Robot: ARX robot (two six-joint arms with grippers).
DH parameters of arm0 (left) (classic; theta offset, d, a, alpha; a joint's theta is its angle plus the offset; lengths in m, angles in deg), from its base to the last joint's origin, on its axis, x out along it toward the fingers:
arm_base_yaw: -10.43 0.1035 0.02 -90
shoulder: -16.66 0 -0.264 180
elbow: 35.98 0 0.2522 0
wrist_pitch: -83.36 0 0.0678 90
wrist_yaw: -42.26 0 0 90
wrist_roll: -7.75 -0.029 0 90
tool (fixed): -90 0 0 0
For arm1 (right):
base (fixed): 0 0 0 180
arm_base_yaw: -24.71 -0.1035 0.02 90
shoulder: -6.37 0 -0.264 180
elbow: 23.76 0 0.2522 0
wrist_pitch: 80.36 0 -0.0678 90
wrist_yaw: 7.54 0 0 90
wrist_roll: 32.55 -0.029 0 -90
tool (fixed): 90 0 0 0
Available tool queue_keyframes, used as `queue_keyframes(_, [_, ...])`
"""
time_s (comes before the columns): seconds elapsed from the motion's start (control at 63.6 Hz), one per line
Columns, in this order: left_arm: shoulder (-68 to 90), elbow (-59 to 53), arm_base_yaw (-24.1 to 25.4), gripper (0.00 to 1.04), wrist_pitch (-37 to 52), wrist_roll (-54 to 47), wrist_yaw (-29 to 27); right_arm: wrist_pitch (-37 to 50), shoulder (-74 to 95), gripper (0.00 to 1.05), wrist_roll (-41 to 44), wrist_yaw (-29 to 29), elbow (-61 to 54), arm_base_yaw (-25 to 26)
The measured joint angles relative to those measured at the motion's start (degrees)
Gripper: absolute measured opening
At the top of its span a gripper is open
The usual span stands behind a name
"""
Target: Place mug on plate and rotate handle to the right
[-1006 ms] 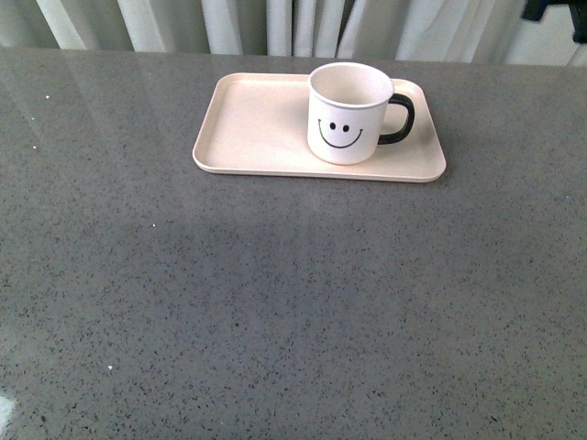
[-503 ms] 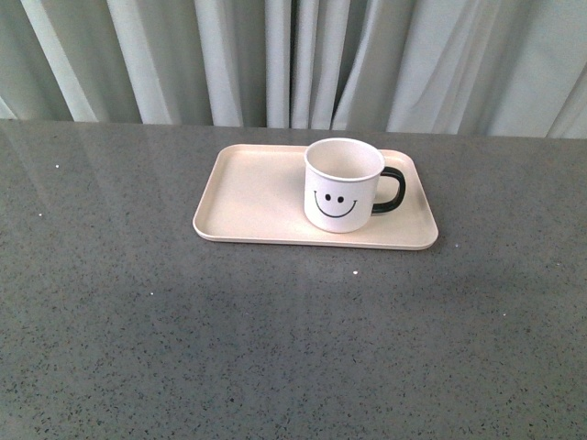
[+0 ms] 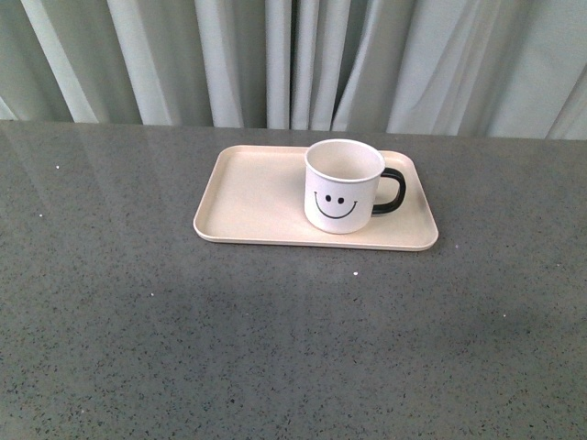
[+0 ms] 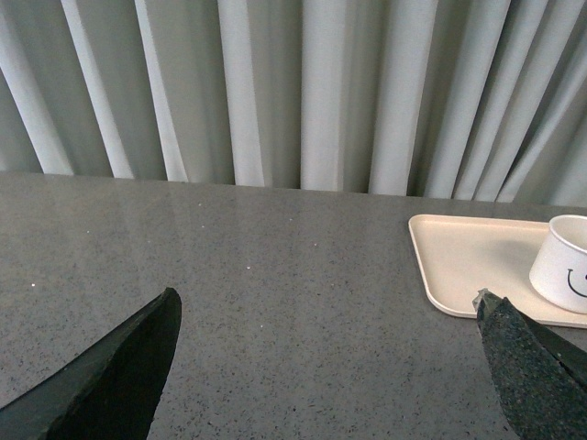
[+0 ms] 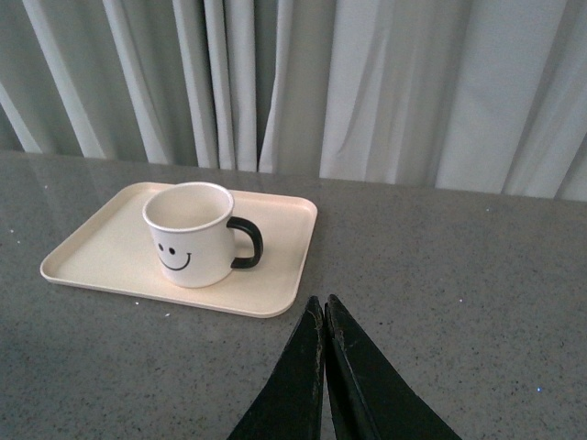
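Observation:
The white mug (image 3: 342, 186) with a black smiley face stands upright on the right half of the pale pink plate (image 3: 257, 197). Its black handle (image 3: 393, 192) points to the right. Neither arm shows in the front view. In the left wrist view my left gripper (image 4: 326, 310) is open above bare table, with the plate (image 4: 468, 261) and the mug (image 4: 564, 263) off to one side. In the right wrist view my right gripper (image 5: 324, 304) is shut with nothing in it, apart from the plate (image 5: 101, 252), the mug (image 5: 191, 234) and its handle (image 5: 248, 243).
A grey speckled table (image 3: 293, 339) stretches around the plate. Pale curtains (image 3: 293, 60) hang along its far edge.
The front view has tilted up, so the curtains now fill the top and the plate sits lower in frame. The mug has stayed in place on the plate over the last half second.

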Motion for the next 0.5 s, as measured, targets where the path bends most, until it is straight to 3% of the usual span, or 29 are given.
queue_keyframes(0.503, [0.0, 0.0, 0.0, 0.96, 0.0, 0.0, 0.0, -19.2, -21.8, 0.02, 0.0, 0.0, -1.0, 0.0])
